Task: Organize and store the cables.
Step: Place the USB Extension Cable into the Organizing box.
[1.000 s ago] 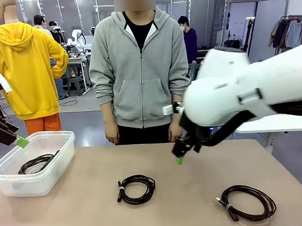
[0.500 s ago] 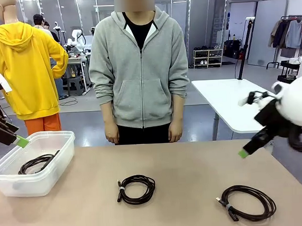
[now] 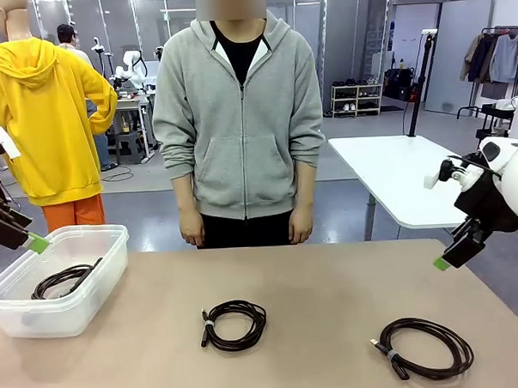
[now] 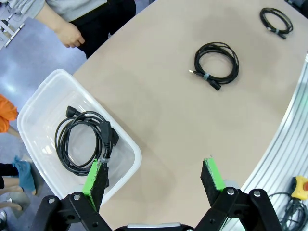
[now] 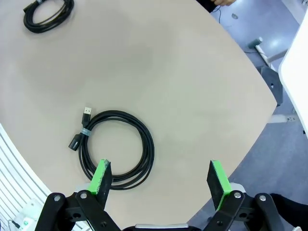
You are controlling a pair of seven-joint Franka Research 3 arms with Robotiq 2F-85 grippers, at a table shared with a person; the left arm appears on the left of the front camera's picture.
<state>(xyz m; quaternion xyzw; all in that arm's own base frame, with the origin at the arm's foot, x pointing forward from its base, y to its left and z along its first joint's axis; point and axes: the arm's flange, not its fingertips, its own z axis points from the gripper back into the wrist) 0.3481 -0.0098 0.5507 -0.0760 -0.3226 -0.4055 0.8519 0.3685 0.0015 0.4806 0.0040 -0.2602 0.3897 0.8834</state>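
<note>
Three coiled black cables show. One cable lies inside the clear plastic bin at the table's left. A second cable rests at the table's middle. The third cable lies front right. My left gripper hangs open above the bin's near edge, holding nothing. Inside the table's right edge, my right gripper is open and high above the third cable.
A person in a grey hoodie stands at the far side, arms down, one hand near the table edge. A white table stands behind on the right. The tan tabletop lies bare between the coils.
My right arm has swung from over the table's middle out to the right edge and drawn back. The left arm, the cables and the person stay put.
</note>
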